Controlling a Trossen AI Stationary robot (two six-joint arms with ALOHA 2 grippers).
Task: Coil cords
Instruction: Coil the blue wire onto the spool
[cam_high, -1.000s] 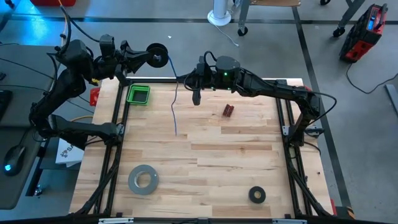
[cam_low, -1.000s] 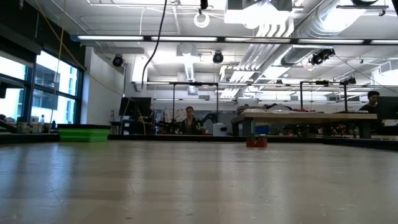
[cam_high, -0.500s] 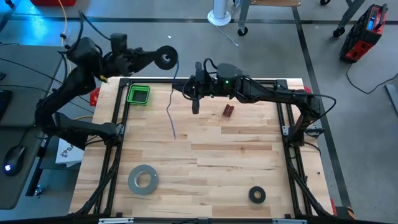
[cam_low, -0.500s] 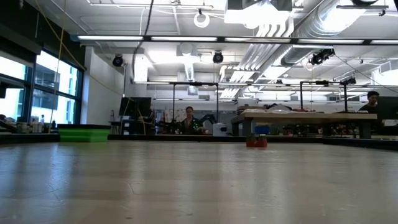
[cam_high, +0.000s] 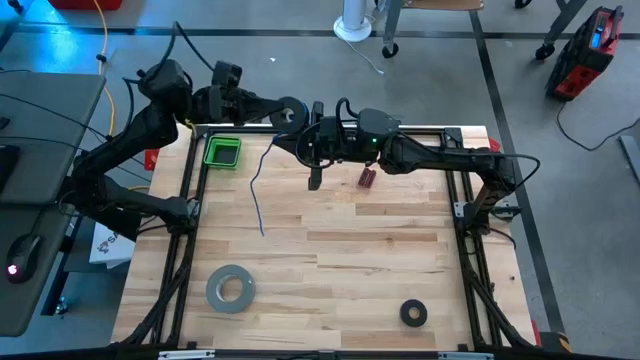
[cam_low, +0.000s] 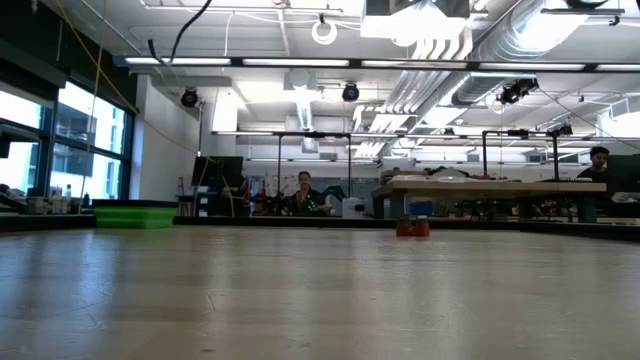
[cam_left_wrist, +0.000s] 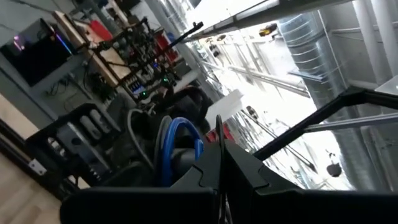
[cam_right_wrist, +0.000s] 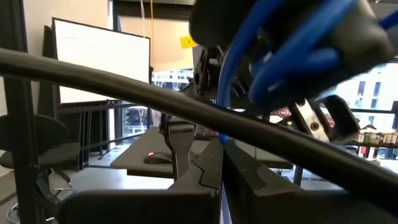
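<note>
The left gripper holds the spool up near the table's far edge. The right gripper is pinched tight. The loose blue cord dangles down and could slip off or tangle.

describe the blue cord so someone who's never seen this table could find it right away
Start at the green bin in the wooden table's far left corner. Just beside it, the blue cord hangs from the black spool held up between both arms, its loose end trailing over the wood. It is the only thin blue line there.
</note>
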